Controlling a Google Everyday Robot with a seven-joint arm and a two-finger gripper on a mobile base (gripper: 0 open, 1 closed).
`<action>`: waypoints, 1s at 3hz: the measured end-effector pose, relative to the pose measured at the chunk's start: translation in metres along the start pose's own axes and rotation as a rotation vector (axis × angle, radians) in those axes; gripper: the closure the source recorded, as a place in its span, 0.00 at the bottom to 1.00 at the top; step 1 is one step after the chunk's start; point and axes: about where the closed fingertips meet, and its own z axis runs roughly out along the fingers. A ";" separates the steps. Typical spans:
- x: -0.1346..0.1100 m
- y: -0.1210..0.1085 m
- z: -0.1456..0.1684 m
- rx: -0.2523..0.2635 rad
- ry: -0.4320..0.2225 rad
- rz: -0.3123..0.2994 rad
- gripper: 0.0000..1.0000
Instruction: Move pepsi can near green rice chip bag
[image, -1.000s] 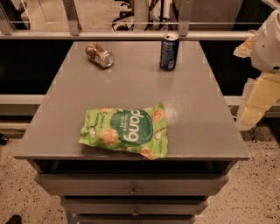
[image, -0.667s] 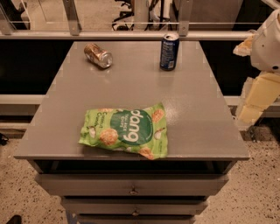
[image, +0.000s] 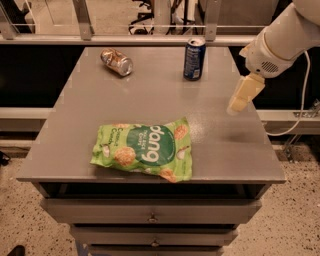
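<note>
A grey table (image: 150, 100) fills most of the scene, its flat top sitting over a stack of drawers (image: 150, 212) with small metal pulls. Behind its far edge runs a metal rail (image: 125, 38), and the floor around it is speckled.

The robot's white arm (image: 285, 40) comes in from the upper right corner and slopes down toward the right side of the table top.

The green rice chip bag (image: 142, 151) lies flat near the front edge, a little left of the middle. Its white lettering reads sideways from where I stand, and one corner reaches almost to the table's front lip.

The gripper (image: 243, 95), a pale cream piece at the end of the arm, hangs over the right part of the table. It is well apart from both the bag and the cans. It is fully open, and I see nothing held in it.

The pepsi can (image: 194, 59) stands upright near the back edge, right of centre and well away from the bag.

A brownish-silver can (image: 116, 61) lies on its side at the back left.
</note>
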 end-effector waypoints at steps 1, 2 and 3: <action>-0.015 -0.048 0.050 0.039 -0.098 0.044 0.00; -0.043 -0.106 0.091 0.089 -0.254 0.123 0.00; -0.064 -0.133 0.107 0.084 -0.379 0.199 0.00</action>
